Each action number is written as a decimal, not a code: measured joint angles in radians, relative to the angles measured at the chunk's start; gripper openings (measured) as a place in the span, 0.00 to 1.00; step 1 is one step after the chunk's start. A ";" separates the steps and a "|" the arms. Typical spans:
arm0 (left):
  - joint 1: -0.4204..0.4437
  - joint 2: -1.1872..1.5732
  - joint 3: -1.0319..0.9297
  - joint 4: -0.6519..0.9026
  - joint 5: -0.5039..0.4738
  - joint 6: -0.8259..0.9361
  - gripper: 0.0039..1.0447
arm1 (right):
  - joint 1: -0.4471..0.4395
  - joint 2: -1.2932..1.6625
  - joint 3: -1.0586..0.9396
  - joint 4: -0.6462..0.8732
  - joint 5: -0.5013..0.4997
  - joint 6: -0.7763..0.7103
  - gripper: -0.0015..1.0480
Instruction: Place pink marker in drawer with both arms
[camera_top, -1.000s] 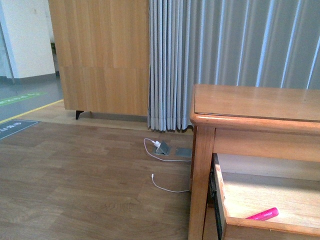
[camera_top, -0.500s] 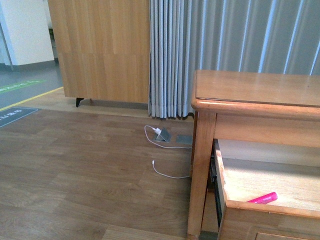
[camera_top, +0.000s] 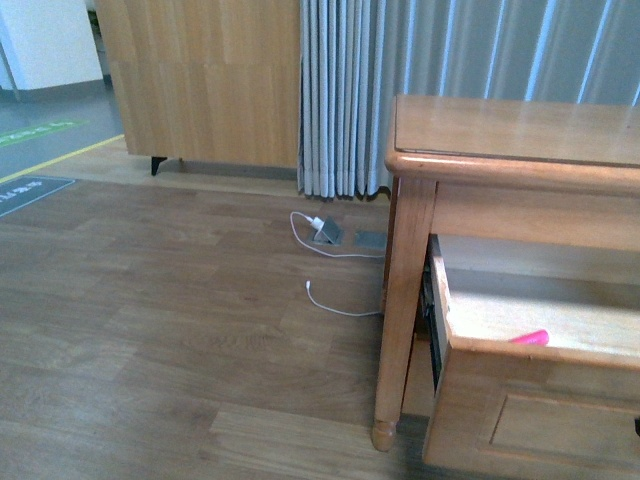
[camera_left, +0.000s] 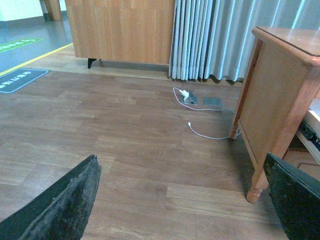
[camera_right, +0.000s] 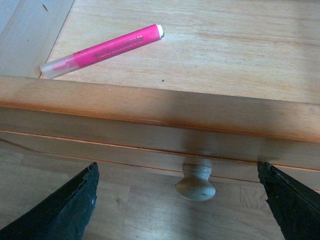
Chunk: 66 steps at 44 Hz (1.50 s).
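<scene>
Marker (camera_right: 101, 50): flat on drawer (camera_right: 150, 107) bottom, near front panel; placing looks done.
Drawer: pulled out.
Right hand (camera_right: 176, 190): spread, empty, straddling knob (camera_right: 195, 181), no contact.
Left hand (camera_left: 180, 167): spread, empty, over floor (camera_left: 125, 150).
Left to do: probably shutting drawer.

The left gripper (camera_left: 182, 200) has blunt, matte black wedge fingers (camera_left: 65, 205) scuffed grey, and those of the right gripper (camera_right: 177, 200) look much alike.
</scene>
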 joint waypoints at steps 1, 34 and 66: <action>0.000 0.000 0.000 0.000 0.000 0.000 0.94 | 0.002 0.016 0.011 0.014 0.009 0.005 0.92; 0.000 0.000 0.000 0.000 0.000 0.000 0.94 | 0.020 0.462 0.388 0.318 0.168 0.060 0.92; 0.000 0.000 0.000 0.000 0.000 0.000 0.94 | 0.029 0.600 0.557 0.371 0.241 0.100 0.92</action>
